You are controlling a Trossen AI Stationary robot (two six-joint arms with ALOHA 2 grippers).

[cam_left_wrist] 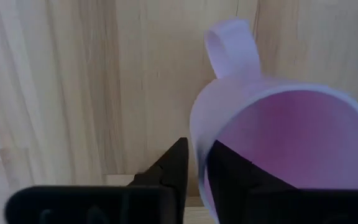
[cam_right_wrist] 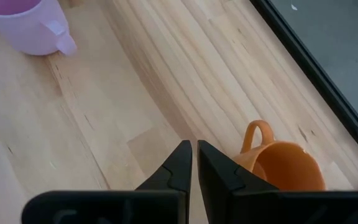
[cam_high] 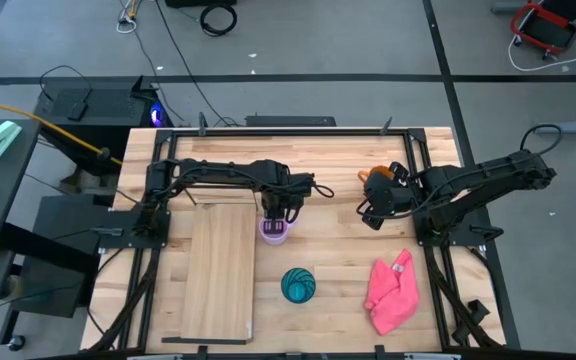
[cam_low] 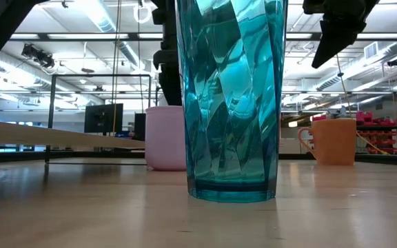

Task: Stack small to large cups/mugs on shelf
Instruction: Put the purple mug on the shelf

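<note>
Lilac mug [cam_high: 274, 229] sits upright on the desk [cam_high: 338, 250], directly under the left end effector [cam_high: 279, 214], just beside the shelf's [cam_high: 220, 270] far corner. In the left wrist view the left end effector [cam_left_wrist: 194, 171] has its two dark fingers [cam_left_wrist: 174, 167] pinched on the lilac mug's [cam_left_wrist: 278, 143] rim wall, one finger outside, one inside; narrow gap, grip on the rim. Mug handle points away from that end effector.

Orange mug [cam_high: 376, 177] stands on the desk right at the right end effector [cam_high: 372, 205], slightly beyond it toward the desk's far edge. In the right wrist view the right end effector [cam_right_wrist: 194, 163] has fingers nearly together with only a thin slit, holding nothing; the orange mug [cam_right_wrist: 281, 163] is just beside the fingertips, handle up toward the lilac mug's side.

Teal cup [cam_high: 298, 285] stands alone on the desk, nearer the front edge than both end effectors, between shelf and pink cloth [cam_high: 392, 292]. Pink cloth lies on the near side of the right end effector, apart from it.

Shelf lies flat beside the left end effector, no cups on it.
</note>
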